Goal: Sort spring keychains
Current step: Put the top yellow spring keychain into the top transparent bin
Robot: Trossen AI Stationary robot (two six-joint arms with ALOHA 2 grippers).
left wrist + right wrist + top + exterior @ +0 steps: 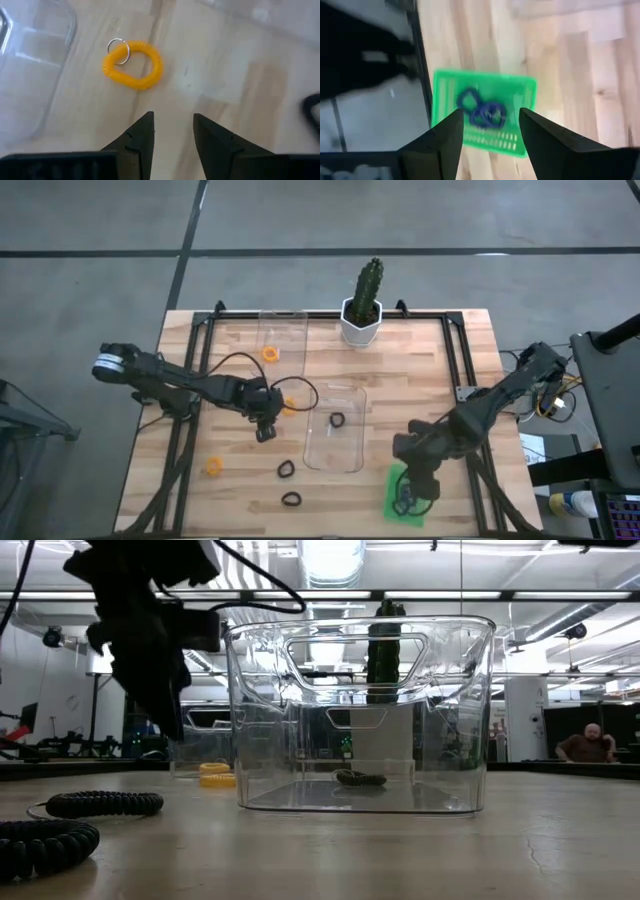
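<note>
Left gripper (pixel 172 132) released above orange coiled spring keychain (pixel 133 64) at eleven o'clock; risks missing. Right gripper (pixel 490 135) released, empty.

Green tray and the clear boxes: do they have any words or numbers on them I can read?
No readable text anywhere.
Green tray: only blurred ribs, no letters.
Clear trays: plain plastic, no label.
Orange keychain: no writing on it.
Cactus pot: plain white.

A potted cactus (pixel 364 302), two clear trays (pixel 336 430) and a green tray (pixel 392 498) share the table (pixel 420 370).
</note>
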